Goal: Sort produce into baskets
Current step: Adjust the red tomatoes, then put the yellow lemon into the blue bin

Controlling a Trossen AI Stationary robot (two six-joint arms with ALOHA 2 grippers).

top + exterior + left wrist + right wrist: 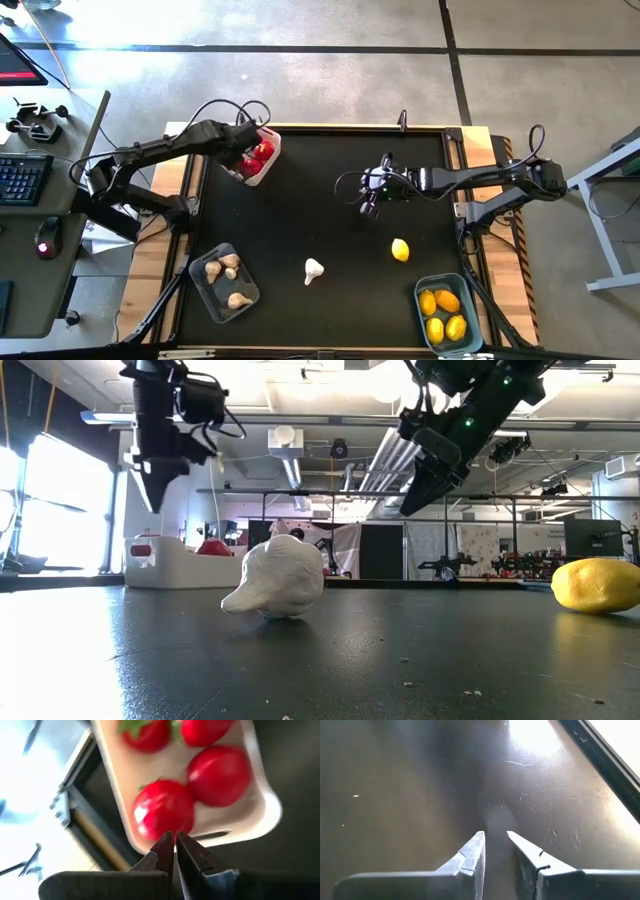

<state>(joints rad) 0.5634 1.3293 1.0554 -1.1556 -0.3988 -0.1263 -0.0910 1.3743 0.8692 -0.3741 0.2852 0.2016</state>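
A black mat (300, 220) covers the table, wooden edges (160, 240) showing at both sides. Beyond the left edge sit a keyboard (20, 178), a mouse (46, 238) and a clamp (33, 122).

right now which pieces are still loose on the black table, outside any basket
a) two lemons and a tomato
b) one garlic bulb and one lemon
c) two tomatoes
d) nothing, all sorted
b: in the high view a single garlic bulb and a single lemon lie on the bare mat, while the tomatoes sit in the white basket and the rest are in the other two baskets.
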